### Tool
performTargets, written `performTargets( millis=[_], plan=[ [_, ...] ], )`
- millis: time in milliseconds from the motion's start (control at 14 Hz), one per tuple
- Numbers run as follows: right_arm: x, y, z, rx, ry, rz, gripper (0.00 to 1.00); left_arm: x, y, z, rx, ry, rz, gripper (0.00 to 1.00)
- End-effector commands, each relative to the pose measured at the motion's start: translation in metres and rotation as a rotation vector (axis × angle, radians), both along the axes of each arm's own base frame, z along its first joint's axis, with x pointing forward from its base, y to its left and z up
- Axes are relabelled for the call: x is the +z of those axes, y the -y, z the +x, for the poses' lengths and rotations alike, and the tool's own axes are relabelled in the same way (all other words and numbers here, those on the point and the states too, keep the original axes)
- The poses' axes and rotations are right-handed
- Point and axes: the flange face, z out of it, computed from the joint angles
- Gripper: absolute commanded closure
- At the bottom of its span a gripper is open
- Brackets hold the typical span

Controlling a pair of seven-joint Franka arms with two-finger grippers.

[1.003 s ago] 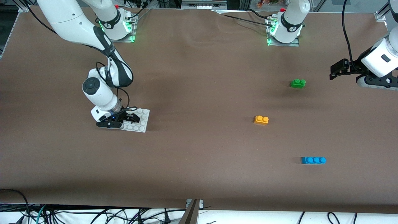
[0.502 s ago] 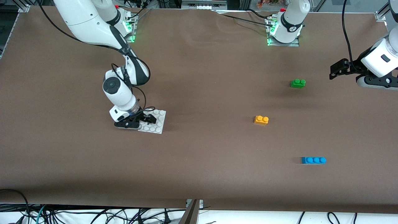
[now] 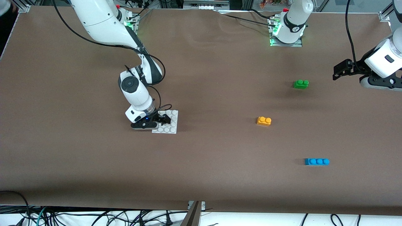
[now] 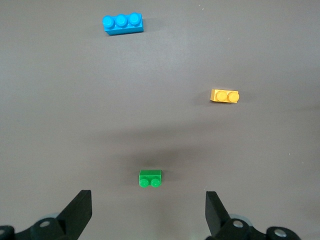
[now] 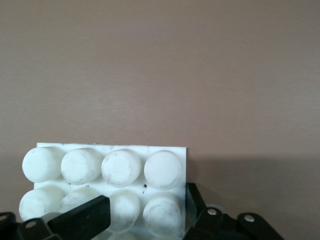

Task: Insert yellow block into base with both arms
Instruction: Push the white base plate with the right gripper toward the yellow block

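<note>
R gripper (image 3: 163,120), forearm angled steeply down, clamps the base (image 3: 171,125) low at the table. L gripper (image 3: 340,69) waits w/ fingers apart, over the table's left-arm end. Yellow block (image 3: 263,121) lies between green brick (image 3: 301,84) & blue brick (image 3: 316,161).

Bare brown table (image 3: 213,94) between white base (image 3: 171,125) and yellow block (image 3: 263,121), block standing alone with open room all round, green brick (image 3: 301,84) and blue brick (image 3: 316,161) well apart from it
</note>
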Motion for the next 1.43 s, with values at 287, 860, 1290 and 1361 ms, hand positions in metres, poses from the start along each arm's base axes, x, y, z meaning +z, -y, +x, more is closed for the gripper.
performTargets(
  millis=[287,860,1290,1361],
  plan=[
    [-0.031,-0.100,-0.012,-0.046,-0.019,-0.006,0.31,0.003,-0.001,-0.004,-0.017,-0.003,0.001,0.00],
    [-0.025,-0.198,-0.027,-0.089,-0.024,0.009,0.31,0.003,-0.001,-0.004,-0.019,-0.003,0.001,0.00],
    [-0.023,-0.238,-0.047,-0.016,0.013,0.011,0.31,0.003,-0.001,-0.004,-0.017,-0.005,0.001,0.00],
    [-0.020,-0.244,-0.050,-0.009,0.016,0.017,0.31,0.003,-0.002,-0.005,-0.015,-0.009,0.001,0.00]
  ],
)
